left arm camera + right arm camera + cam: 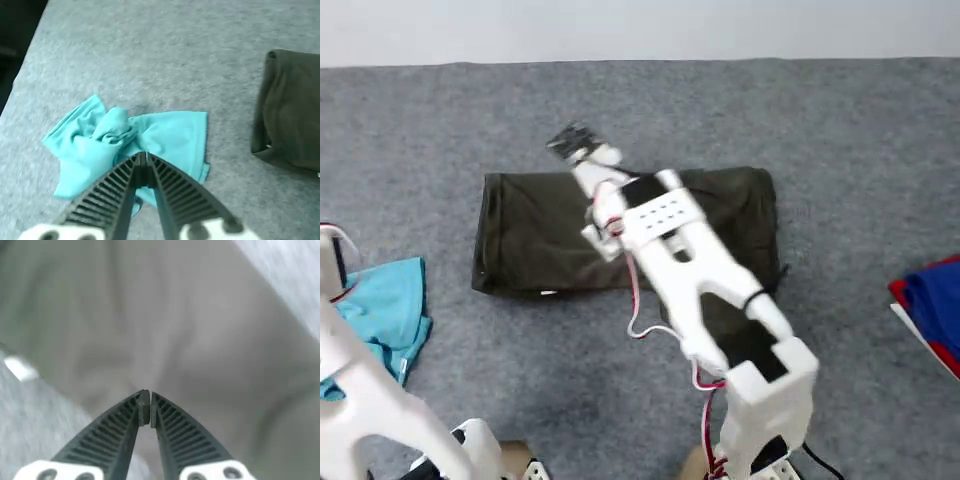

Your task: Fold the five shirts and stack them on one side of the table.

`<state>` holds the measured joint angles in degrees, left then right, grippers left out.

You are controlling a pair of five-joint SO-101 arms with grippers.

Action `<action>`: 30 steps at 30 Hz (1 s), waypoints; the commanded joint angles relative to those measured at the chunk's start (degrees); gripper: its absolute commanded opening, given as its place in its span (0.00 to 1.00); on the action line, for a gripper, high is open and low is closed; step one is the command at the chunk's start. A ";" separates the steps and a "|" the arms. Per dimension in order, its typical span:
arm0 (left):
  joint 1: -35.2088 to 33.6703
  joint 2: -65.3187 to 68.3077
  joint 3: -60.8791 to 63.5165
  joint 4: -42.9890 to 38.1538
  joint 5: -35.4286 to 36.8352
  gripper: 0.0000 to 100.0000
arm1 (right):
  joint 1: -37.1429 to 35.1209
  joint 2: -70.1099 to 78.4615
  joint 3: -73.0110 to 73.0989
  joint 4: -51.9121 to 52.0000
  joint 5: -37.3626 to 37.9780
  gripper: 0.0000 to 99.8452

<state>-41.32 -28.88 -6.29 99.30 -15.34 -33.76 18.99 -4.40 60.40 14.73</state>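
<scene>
Folded dark shirt (540,235) mid-table, long axis 9 to 3 o'clock, grey table (840,150) showing all round. Your right claw (145,407) hangs over it, your left claw (145,161) over the crumpled teal shirt (165,135) at 8 o'clock; both pressed together.

The folded shirt (530,240) lies on the table (840,130) — a crumpled shirt (385,310) left of it, another shirt (930,305) far right.

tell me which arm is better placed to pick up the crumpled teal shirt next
Left, most likely. The left gripper hangs right over the teal shirt, while the right gripper sits over the folded dark shirt in the middle of the table, farther off.
</scene>
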 commanded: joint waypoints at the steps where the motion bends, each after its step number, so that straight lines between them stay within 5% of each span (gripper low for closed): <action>1: -3.08 -1.58 -1.98 0.97 -0.18 0.01 | -4.70 1.71 -3.43 -8.57 -0.44 0.01; 15: -3.87 -1.58 -1.98 1.05 -0.18 0.01 | -16.48 22.29 -25.93 -13.49 -0.44 0.01; 24: -3.87 -1.49 -1.89 0.88 -0.18 0.01 | -24.40 25.89 -28.31 -11.21 -0.44 0.01; 30: -3.69 -1.41 -1.71 0.70 -0.26 0.01 | -23.87 25.71 -32.62 -6.90 -0.44 0.01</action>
<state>-44.75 -28.88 -6.29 99.30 -15.34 -58.02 45.98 -31.12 51.52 14.73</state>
